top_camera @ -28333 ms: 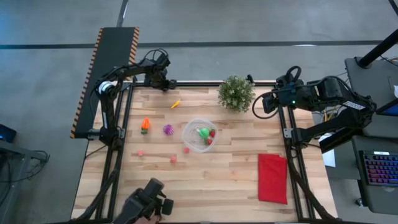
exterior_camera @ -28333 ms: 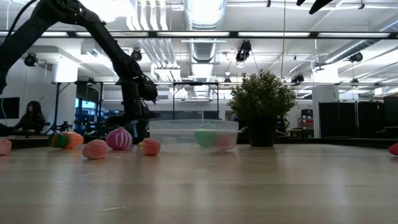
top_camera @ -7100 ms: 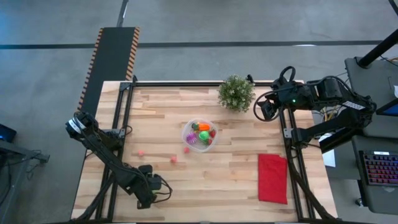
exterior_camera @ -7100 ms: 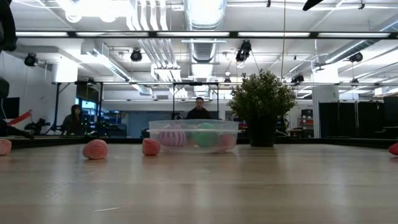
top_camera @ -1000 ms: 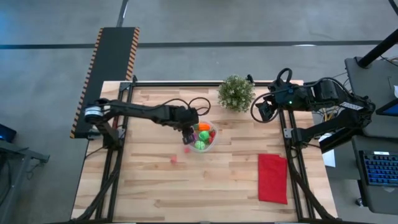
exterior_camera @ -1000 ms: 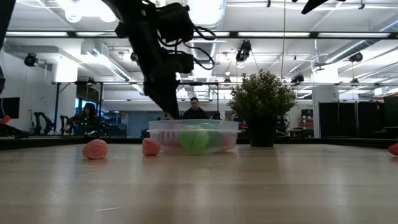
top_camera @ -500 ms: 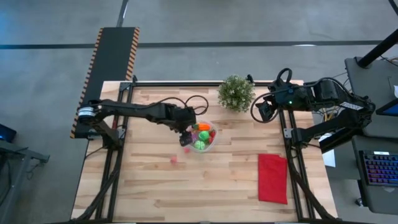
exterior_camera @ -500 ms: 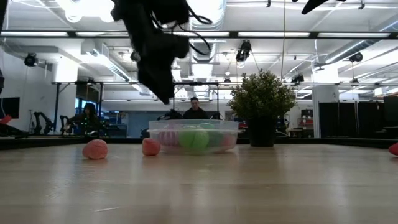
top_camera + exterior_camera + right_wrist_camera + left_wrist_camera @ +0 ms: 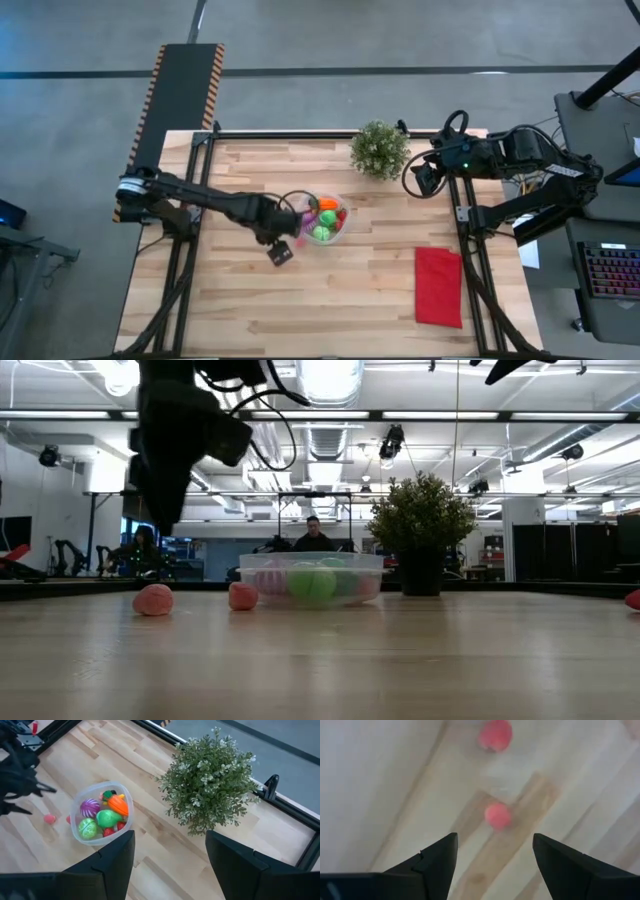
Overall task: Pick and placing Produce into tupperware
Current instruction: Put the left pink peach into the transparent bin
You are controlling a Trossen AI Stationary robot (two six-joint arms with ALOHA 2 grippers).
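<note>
Produce (image 9: 497, 816) blurred between open left pincer (image 9: 492, 857) fingers

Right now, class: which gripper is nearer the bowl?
Left. The left gripper hovers just beside the bowl; the right gripper waits farther off by the plant.

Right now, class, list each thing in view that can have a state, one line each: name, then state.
Left tool: open, empty, above two pink pieces on the table.
Right tool: open, empty, at the table's far right edge.
Tupperware: upright, no lid, holding several produce pieces.
Two pink pieces: loose on the table, outside the tupperware.
Potted plant: upright.
Red cloth: lying flat.
</note>
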